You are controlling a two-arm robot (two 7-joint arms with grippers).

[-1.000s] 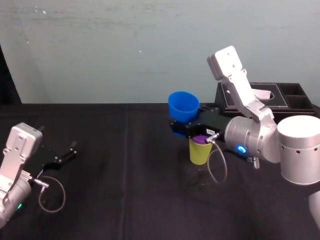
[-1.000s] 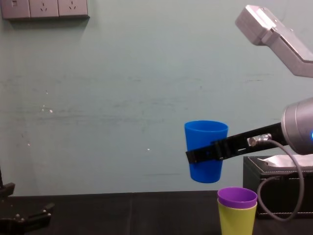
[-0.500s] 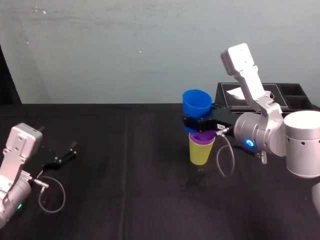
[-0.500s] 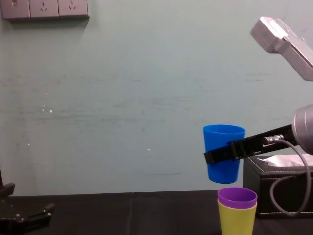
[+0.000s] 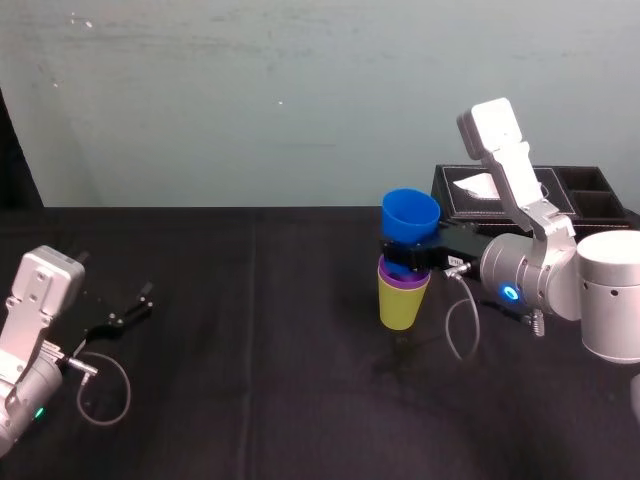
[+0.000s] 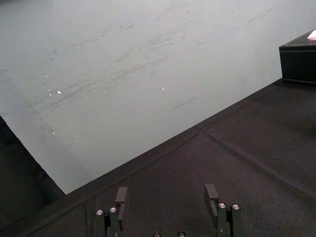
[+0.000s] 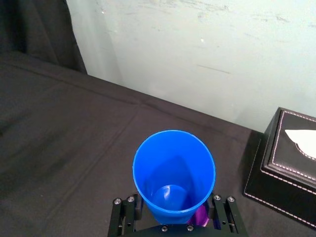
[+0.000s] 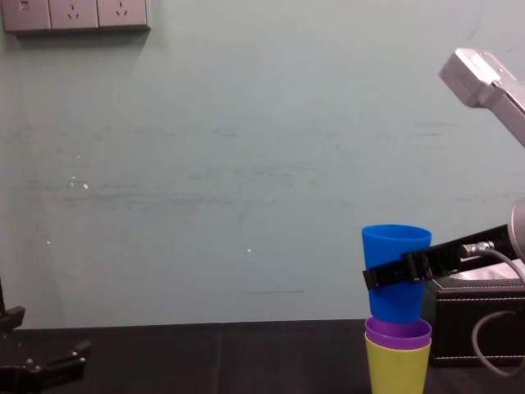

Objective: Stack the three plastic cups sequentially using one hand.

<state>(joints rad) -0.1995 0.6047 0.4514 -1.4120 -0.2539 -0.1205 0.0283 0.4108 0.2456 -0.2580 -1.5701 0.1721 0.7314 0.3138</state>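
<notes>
A black cloth-covered table (image 5: 250,350) spreads beneath the claw, and a black leather tissue box with white stitching (image 7: 291,163) sits just beyond it, toward the wall.

The right gripper (image 5: 410,257), a black slim-fingered claw on a silver-grey arm, is clenched around the lower wall of a blue tapered plastic tumbler (image 8: 396,246), one finger on each side, holding it upright.

Directly under the claw, a purple plastic tumbler (image 8: 398,332) is nested in a yellow-green plastic tumbler (image 5: 401,305) that stands on the cloth. From the chest view, the blue tumbler's base is right at the purple rim, lined up with it and at most just entering.

This looks like the last stacking step: two cups are nested and the third is poised over them. The next move calls for a straight descent until the blue cup seats, then letting go without tipping the stack.

The left gripper (image 6: 165,195) hovers over the cloth well apart to the claw's left, its fingers spread and empty.
</notes>
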